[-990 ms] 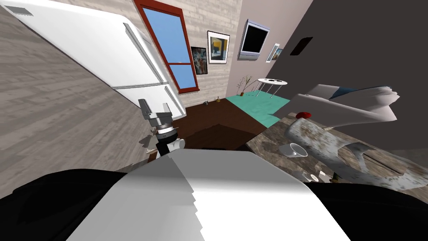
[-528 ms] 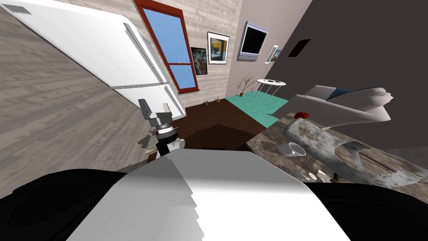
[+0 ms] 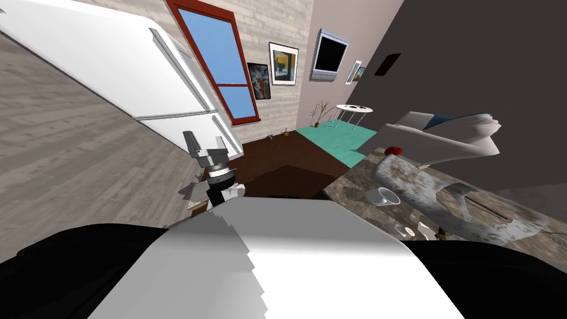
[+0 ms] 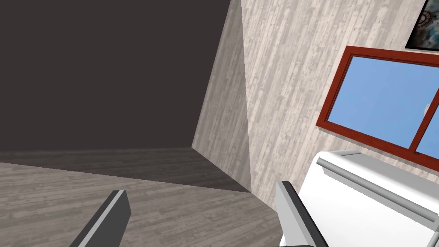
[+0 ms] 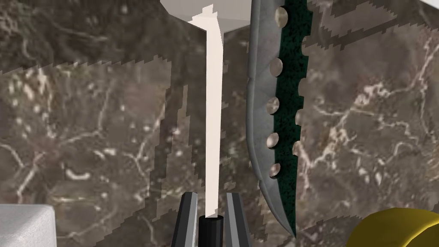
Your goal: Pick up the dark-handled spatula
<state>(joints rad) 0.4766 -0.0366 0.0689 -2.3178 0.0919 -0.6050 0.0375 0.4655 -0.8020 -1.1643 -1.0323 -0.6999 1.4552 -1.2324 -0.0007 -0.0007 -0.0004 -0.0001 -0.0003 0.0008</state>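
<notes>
As the right end effector (image 5: 211, 196) clamps the spatula (image 5: 213, 107) by its dark handle:
Likely light, stiff and thin-shafted, so the handle is the sound hold. The left end effector (image 4: 201, 189) stands apart.

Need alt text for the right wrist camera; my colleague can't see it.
The right gripper is shut on the black handle end of the spatula, whose white shaft runs away from it over a brown marbled counter. A grey and dark green riveted knife lies alongside the shaft.
</notes>
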